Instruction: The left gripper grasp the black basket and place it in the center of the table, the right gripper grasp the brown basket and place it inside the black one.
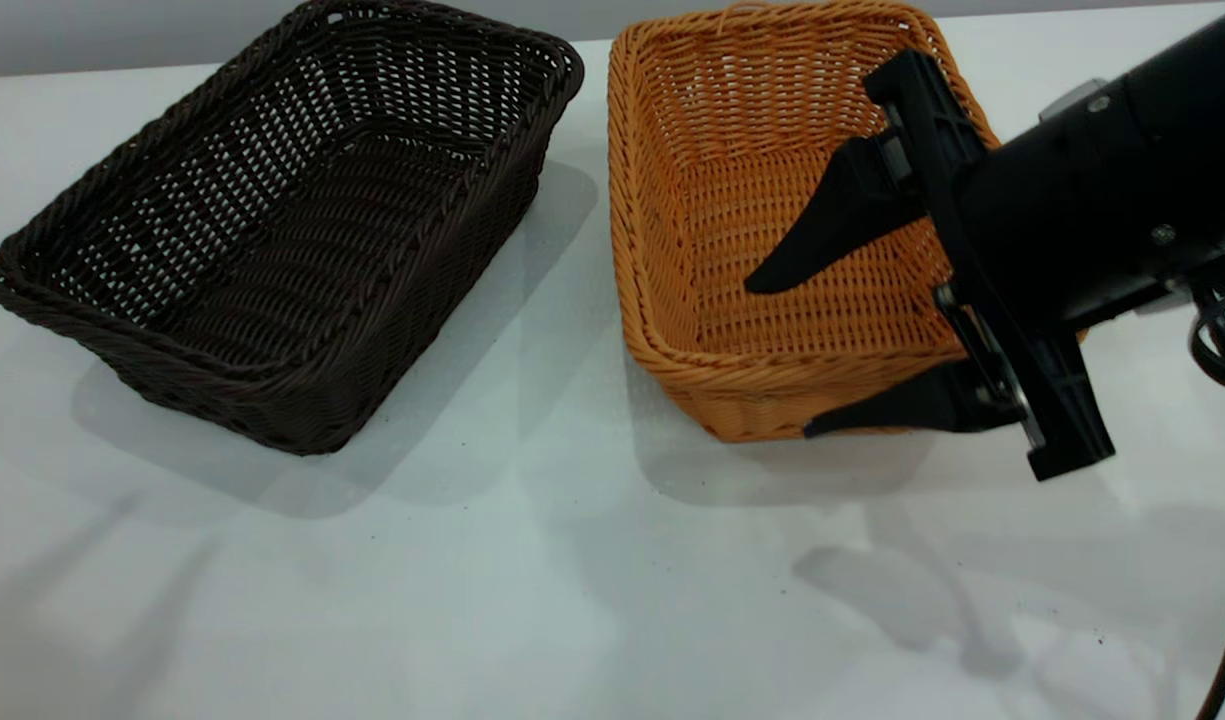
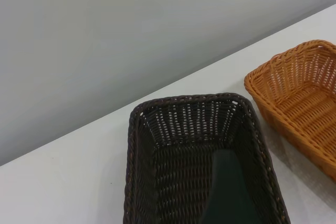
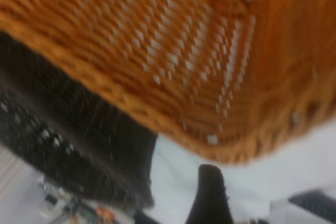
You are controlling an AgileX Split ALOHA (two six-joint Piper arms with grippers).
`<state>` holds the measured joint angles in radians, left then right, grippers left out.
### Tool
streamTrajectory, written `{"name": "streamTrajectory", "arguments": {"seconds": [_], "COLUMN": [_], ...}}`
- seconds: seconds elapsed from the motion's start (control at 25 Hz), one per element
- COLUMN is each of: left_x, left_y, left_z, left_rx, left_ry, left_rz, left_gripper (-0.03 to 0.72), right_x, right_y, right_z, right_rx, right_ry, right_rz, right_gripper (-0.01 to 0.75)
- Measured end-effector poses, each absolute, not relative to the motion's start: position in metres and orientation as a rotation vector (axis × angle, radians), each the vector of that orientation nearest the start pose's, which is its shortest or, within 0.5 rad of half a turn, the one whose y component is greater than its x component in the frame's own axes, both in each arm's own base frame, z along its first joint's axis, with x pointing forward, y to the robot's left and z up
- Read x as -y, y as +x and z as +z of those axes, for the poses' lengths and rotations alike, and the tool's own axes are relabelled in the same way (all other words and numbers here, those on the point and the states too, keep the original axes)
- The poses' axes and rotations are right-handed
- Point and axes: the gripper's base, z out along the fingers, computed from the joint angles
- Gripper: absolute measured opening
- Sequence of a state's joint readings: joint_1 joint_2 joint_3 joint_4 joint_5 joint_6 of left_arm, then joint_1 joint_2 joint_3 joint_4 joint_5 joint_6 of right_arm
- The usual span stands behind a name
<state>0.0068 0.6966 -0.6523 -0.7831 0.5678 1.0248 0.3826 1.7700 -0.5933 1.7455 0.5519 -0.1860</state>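
my right gripper [image 1: 777, 360] spread wide, straddling the brown basket's [image 1: 732, 200] near wall at the table's [image 1: 532, 560] far right | black basket [image 1: 292, 220] far left, apart | left gripper: cannot tell

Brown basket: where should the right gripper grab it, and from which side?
Pinch the near wall of the brown basket at its braided rim, from above on the right: the right gripper already straddles it, open, one finger inside, one outside.
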Motion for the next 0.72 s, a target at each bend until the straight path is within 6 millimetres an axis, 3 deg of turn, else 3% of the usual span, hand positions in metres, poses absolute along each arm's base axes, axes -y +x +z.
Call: {"name": "streamTrajectory", "arguments": {"seconds": [0.28,0.72], "left_x": [0.034,0.034], "left_y": [0.136,0.136], "left_z": [0.335,0.320], "left_rx": [-1.846,-1.888], "left_ry": [0.558,0.554], "left_rz": [-0.160,-0.170], "left_gripper": [0.426,0.426], "right_x": [-0.143,-0.136], "right_y": [0.237,0.239], "right_z": [0.097,0.090], "right_rx": [-2.643,-2.604], "right_ry": [1.571,1.605], "right_rz": [1.116,0.988], "right_gripper": [0.518,0.518]}}
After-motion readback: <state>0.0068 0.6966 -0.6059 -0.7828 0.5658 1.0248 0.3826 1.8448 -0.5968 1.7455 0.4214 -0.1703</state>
